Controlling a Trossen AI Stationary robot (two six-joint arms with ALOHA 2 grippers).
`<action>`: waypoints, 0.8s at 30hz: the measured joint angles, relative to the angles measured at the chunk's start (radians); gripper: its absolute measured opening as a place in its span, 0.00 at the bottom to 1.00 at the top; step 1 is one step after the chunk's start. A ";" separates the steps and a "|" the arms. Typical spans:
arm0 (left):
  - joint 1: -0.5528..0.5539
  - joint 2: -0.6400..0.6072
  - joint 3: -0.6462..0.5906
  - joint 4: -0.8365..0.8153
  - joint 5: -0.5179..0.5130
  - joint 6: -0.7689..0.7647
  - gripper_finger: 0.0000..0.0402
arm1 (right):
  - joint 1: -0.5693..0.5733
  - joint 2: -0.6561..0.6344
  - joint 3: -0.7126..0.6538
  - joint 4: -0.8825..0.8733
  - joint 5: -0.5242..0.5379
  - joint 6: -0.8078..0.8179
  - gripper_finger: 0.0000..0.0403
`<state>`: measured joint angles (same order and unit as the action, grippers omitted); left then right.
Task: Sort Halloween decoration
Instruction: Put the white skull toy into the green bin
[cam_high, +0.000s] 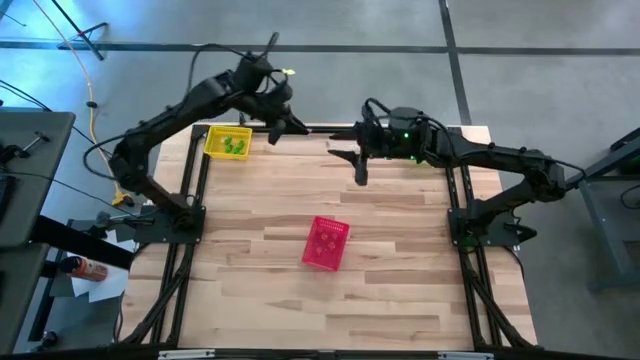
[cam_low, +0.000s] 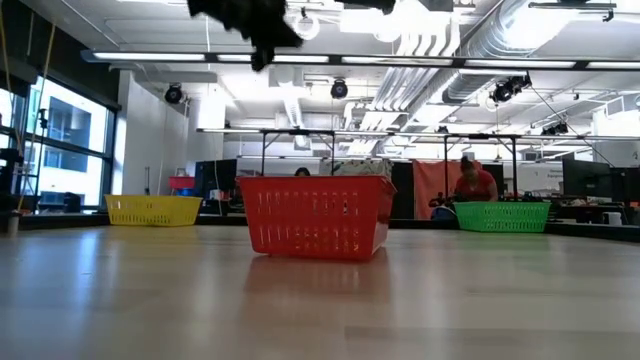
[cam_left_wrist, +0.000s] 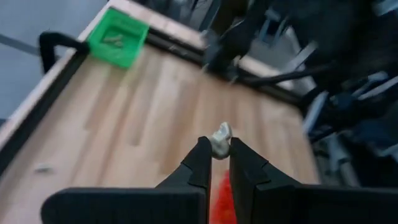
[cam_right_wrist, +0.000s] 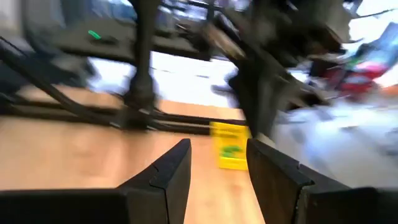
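Left tool (cam_left_wrist: 216, 163) raised near table's far edge, beside yellow basket (cam_high: 228, 142); fingers clamped on small pale trinket (cam_left_wrist: 220, 139). Right tool (cam_right_wrist: 217, 163) hovering at far middle, fingers apart, nothing held. Green trinkets (cam_high: 235, 146) already seen in yellow basket. Green basket (cam_left_wrist: 117, 38) holds something small, kind unclear. Pink basket (cam_high: 326, 243) mid-table, contents unclear. Sorting judged partly done; held piece not yet dropped.

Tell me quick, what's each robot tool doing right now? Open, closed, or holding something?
Left tool: closed on a small pale trinket, raised over the table.
Right tool: open, holding nothing, at the table's far edge.
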<state>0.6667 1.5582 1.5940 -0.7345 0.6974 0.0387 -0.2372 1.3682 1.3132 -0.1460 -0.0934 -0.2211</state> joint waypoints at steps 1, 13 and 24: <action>-0.013 -0.023 0.000 0.001 0.001 -0.037 0.04 | 0.011 0.000 0.000 0.000 0.047 -0.047 0.38; -0.199 -0.103 0.001 0.325 -0.034 -0.433 0.01 | 0.105 0.029 0.093 -0.034 0.272 -0.380 0.49; -0.188 -0.106 0.001 0.147 -0.037 -0.333 0.00 | 0.107 -0.015 0.101 -0.119 0.441 -0.381 0.54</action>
<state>0.4789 1.4521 1.5951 -0.5880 0.6602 -0.2939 -0.1307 1.3536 1.4143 -0.2647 0.3474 -0.6025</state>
